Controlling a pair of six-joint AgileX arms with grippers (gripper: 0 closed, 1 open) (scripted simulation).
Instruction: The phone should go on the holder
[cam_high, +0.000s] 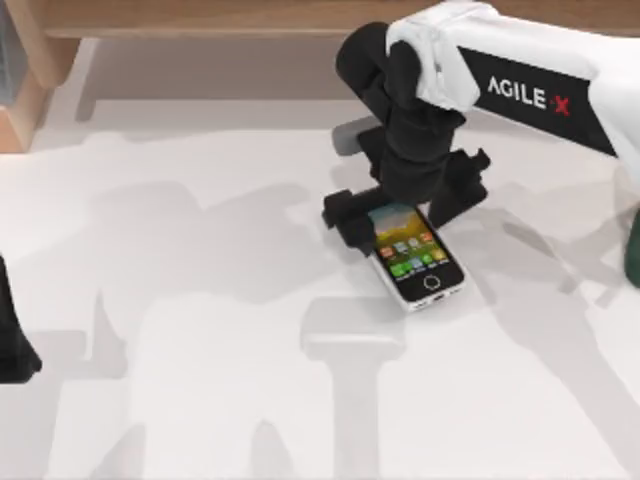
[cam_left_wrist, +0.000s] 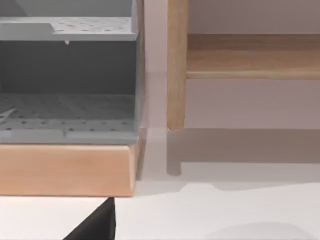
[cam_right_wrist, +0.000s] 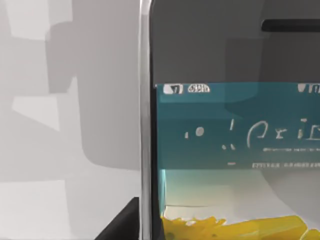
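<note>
Right gripper (cam_high: 400, 212) down over the top end of the phone (cam_high: 418, 258), a little right of the table's (cam_high: 200, 400) middle.

The phone lies face up on the matte white table, its long axis running diagonally: the home-button end points toward the near right, the earpiece end toward the far left, tucked under the black wrist and so hidden from above. It is a slim slab with rounded corners, a pale glossy edge and a black glass front lit with coloured icons. Black gripper parts stand on both sides of its upper end, but whether the fingers actually press the edges I cannot tell (the wrist covers the contact). The right wrist camera sits very close: phone (cam_right_wrist: 230, 130) cut off, only its upper screen, earpiece slot and silvery rim visible. The left arm (cam_high: 12, 340) is parked at the table's left edge, facing a grey perforated rack (cam_left_wrist: 67, 80) on a wooden base.
</note>
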